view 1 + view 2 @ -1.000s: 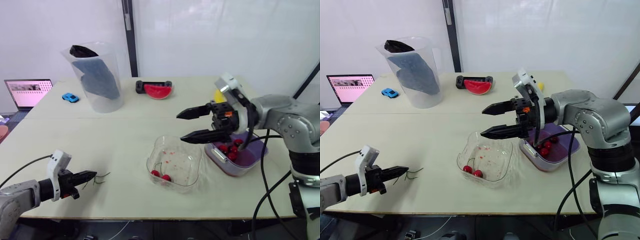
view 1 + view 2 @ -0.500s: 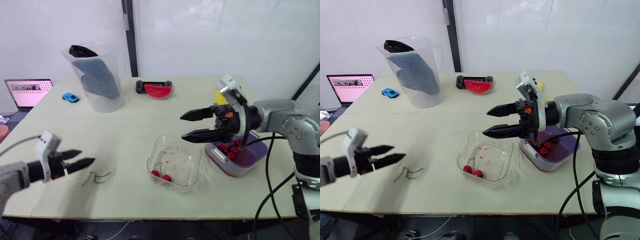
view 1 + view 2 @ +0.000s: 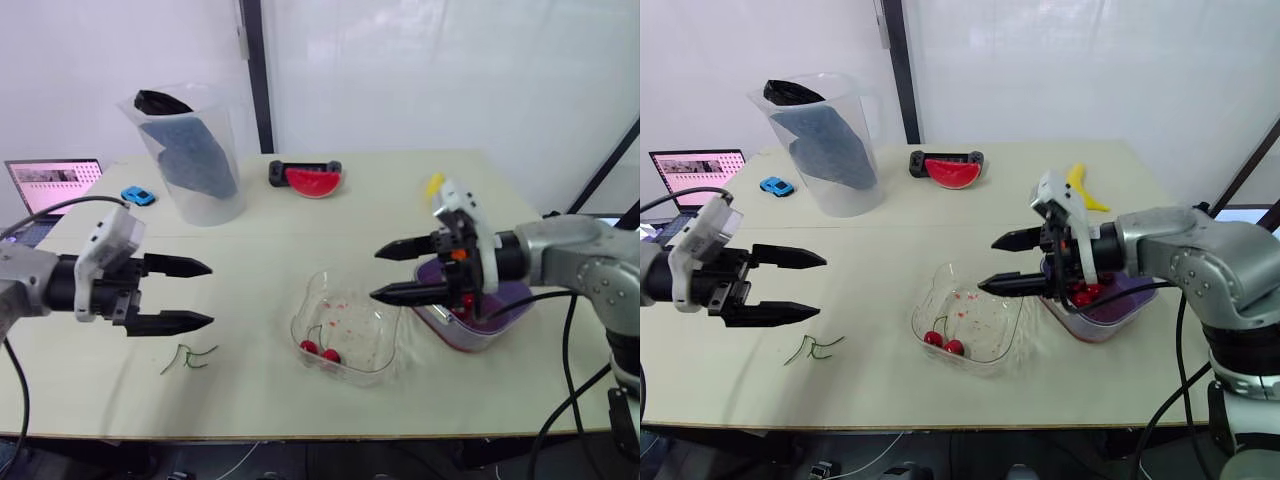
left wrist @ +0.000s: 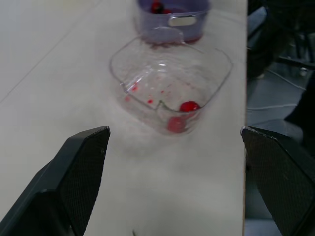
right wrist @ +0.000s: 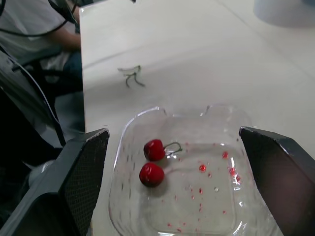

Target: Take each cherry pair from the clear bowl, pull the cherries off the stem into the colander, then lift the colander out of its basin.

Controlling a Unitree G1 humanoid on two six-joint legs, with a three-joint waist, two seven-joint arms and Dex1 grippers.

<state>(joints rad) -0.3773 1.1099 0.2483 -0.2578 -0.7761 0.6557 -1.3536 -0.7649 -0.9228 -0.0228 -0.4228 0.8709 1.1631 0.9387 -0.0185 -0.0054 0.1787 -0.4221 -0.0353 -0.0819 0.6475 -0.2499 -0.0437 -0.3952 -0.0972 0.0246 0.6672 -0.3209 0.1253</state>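
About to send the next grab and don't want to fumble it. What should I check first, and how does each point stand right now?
1. Right gripper open and empty: ok. It hovers by the colander-side rim of the clear bowl.
2. Left gripper open and empty: ok.
3. Something to pick: ok. One cherry pair lies in the bowl by its near wall.
4. Both cherries joined on one stem: cannot tell.
5. Bare stems out of the way: ok. They lie on the table, apart from the bowl.
6. Colander ready to lift: not ok. It holds cherries, but the pair in the bowl is not yet done.
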